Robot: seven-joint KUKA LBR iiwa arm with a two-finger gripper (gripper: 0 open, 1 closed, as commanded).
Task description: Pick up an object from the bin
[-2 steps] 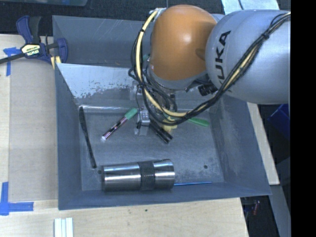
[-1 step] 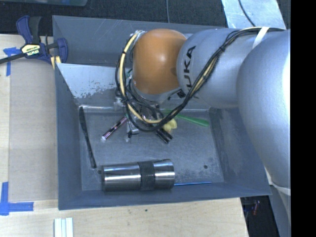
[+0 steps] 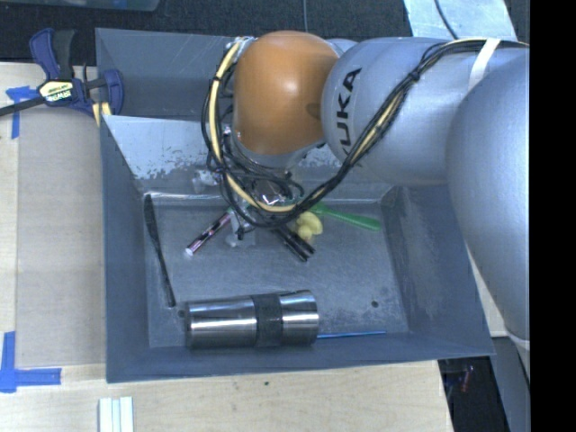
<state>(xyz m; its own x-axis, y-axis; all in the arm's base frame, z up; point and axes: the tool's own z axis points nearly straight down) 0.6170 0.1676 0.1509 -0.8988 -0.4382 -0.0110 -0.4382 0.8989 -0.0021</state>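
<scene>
Figure: the arm's orange cover (image 3: 283, 93) hangs over the far middle of the bin (image 3: 126, 268), above a dark pink-tipped stick (image 3: 207, 232) and a yellow piece (image 3: 309, 225). We cannot tell whether the jaws are open. We judge it best to centre on one thing and descend straight, clear of the near steel cylinder (image 3: 252, 320).

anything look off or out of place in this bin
Nothing looks spilled or broken. Two mildly odd things: the back wall of the bin has white scuffs, and a thin blue stick lies tight along the front wall, beside the end of the metal cylinder.
</scene>
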